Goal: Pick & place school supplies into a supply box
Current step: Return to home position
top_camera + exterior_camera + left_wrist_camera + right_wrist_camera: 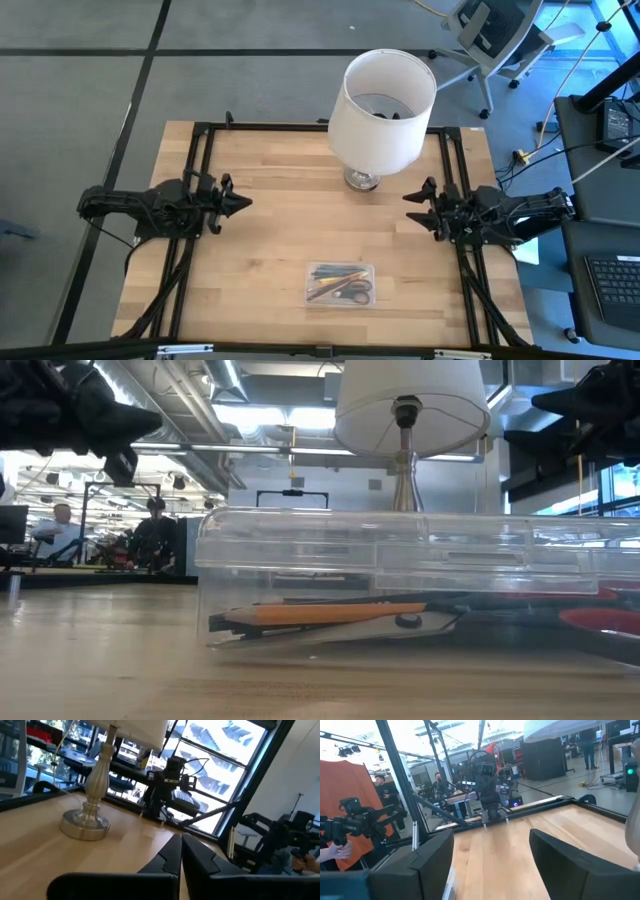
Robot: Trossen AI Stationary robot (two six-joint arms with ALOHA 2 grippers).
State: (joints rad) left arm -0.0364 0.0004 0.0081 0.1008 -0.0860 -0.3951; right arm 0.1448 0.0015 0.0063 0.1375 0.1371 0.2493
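Note:
The clear plastic supply box [340, 285] lies flat on the table near its front edge, with several school supplies inside: pencils and pens [336, 273] and red-handled scissors [352, 293]. The low view shows an orange pencil [330, 613] lying in the supply box [400, 560]. My left gripper [243, 203] hovers shut at the table's left side, pointing level toward the right. My right gripper [412, 205] hovers open at the right side, pointing left. Both stand well away from the box, holding nothing.
A lamp with a big white shade [382, 108] and a metal foot [362, 180] stands at the table's far middle, between the two arms. A black frame [205, 140] runs along the table's edges. Bare wood lies between the grippers and the box.

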